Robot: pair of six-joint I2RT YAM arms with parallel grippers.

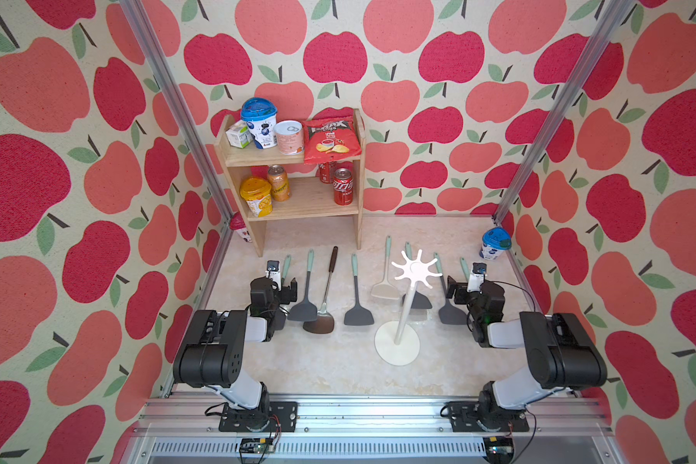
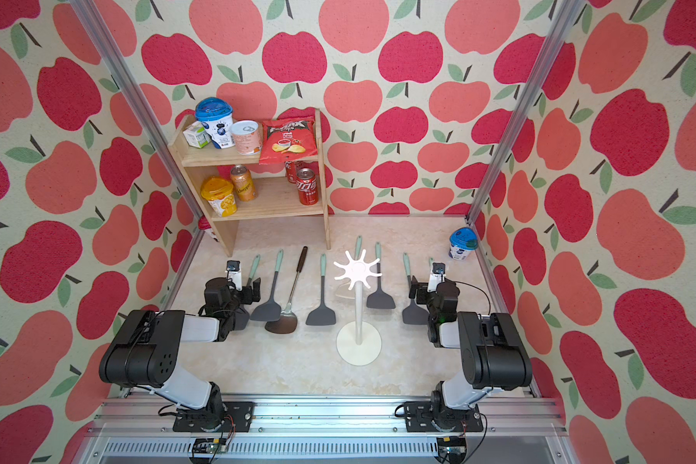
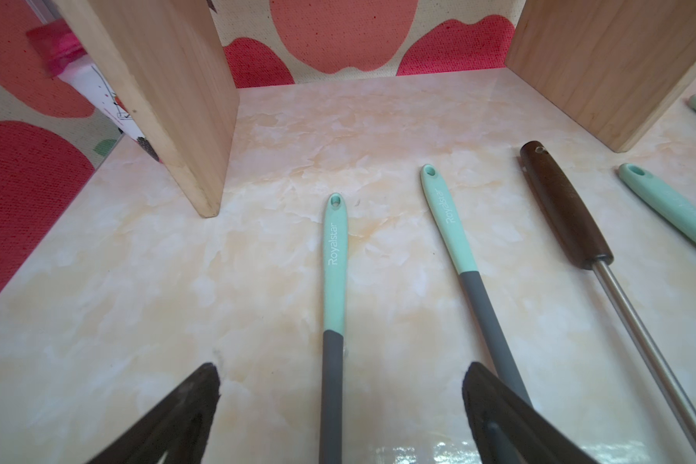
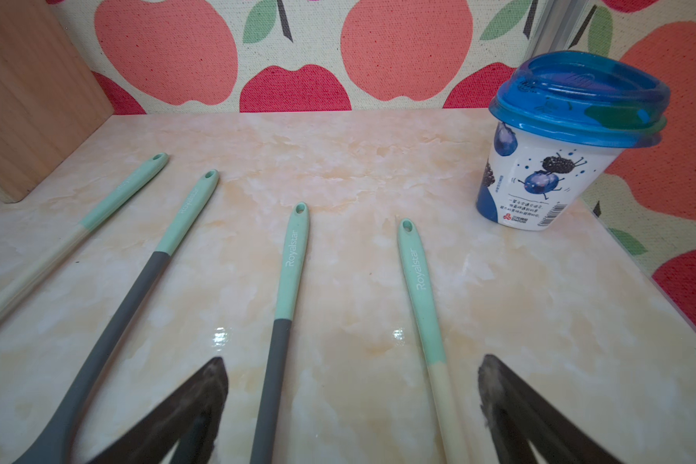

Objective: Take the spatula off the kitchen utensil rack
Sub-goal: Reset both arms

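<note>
The white kitchen utensil rack (image 1: 415, 270) (image 2: 356, 268) stands right of centre, and nothing hangs from its star-shaped prongs. Several spatulas lie flat in a row behind it: grey-headed ones with mint handles (image 1: 356, 297), a steel one with a brown handle (image 1: 325, 297) and a cream one (image 1: 385, 281). My left gripper (image 1: 281, 287) (image 3: 338, 373) hovers open over the leftmost spatula's grey shaft (image 3: 332, 385). My right gripper (image 1: 459, 287) (image 4: 352, 369) is open at the row's right end, with a grey shaft (image 4: 276, 361) and a cream shaft (image 4: 438, 381) lying between its fingers, untouched.
A wooden two-tier shelf (image 1: 310, 197) with cans, cups and a chips bag stands at the back left. A blue-lidded yoghurt cup (image 1: 495, 243) (image 4: 559, 140) sits in the back right corner. A pink cup (image 1: 242, 229) is wedged behind the shelf's left leg.
</note>
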